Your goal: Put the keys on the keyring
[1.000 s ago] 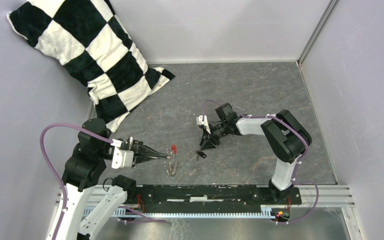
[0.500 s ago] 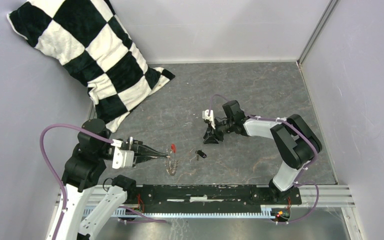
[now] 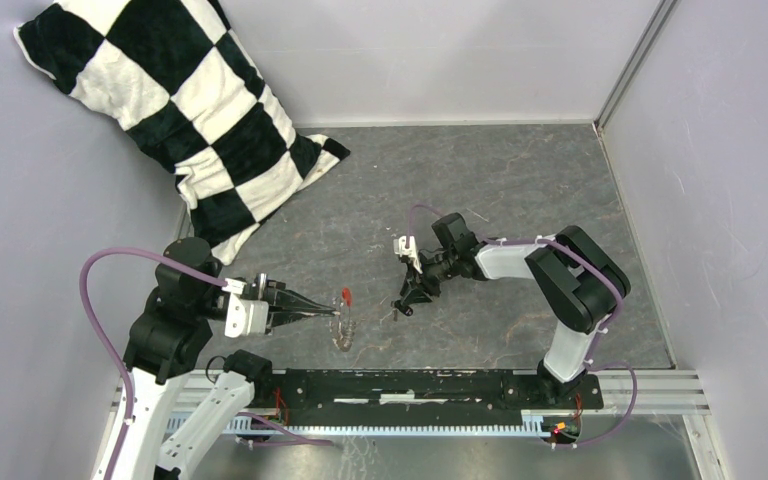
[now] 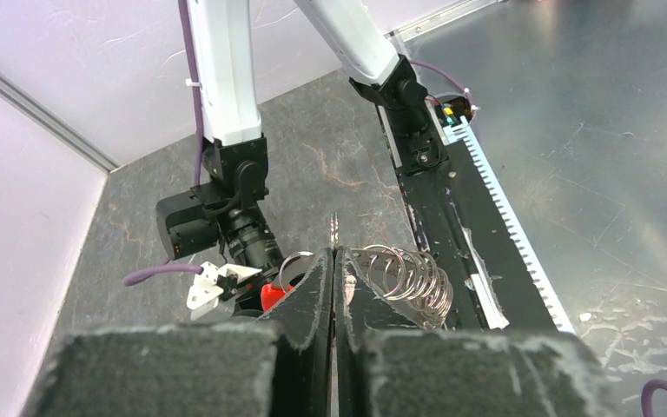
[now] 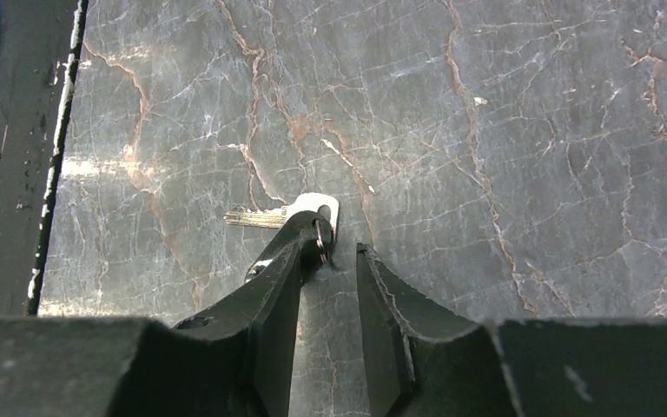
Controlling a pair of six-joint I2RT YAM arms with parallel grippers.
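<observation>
Hovering my right gripper (image 5: 337, 248), jaws apart, over the key (image 5: 282, 214) lying flat on the table (image 5: 486, 130), one fingertip (image 5: 300, 245) overlapping its head, so I should centre both tips across that head before closing, while my left gripper (image 4: 333, 258) sits clamped on the keyring (image 4: 399, 274) nearby.

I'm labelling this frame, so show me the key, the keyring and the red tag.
key (image 5: 256, 217): right wrist view, on its silver blade.
keyring (image 4: 412, 280): left wrist view, on the bunched silvery coils.
red tag (image 3: 347, 296): top external view, on its red body.
</observation>
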